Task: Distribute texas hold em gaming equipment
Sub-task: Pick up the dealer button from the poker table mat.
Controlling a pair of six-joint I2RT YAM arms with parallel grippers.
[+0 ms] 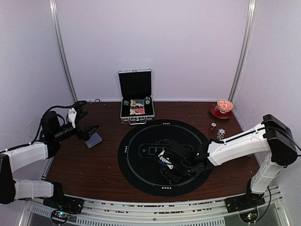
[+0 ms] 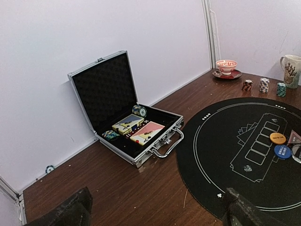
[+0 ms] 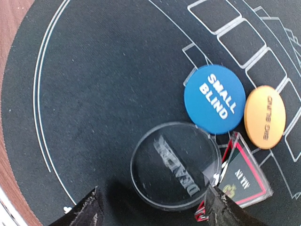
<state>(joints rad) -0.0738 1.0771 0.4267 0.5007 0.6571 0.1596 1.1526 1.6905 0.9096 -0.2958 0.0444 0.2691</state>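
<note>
My right gripper (image 3: 153, 213) hangs open low over the black mat (image 3: 94, 84), its fingers either side of a clear round dealer disc (image 3: 175, 165). A blue small-blind disc (image 3: 215, 99), an orange big-blind disc (image 3: 265, 117) and a triangular all-in marker (image 3: 242, 181) lie beside it. In the top view the right gripper (image 1: 165, 162) is at the mat's middle. My left gripper (image 1: 91, 132) is open and empty at the table's left, next to a grey-blue stack of cards (image 1: 94, 140). Its fingers (image 2: 66, 212) are wide apart.
The open silver case (image 2: 84, 77) stands at the back, with two card boxes (image 2: 146, 133) and chips (image 2: 139, 110) inside. Three chip stacks (image 2: 264, 84), a mug (image 2: 292, 70) and a red bowl on a saucer (image 2: 226, 67) stand at the back right.
</note>
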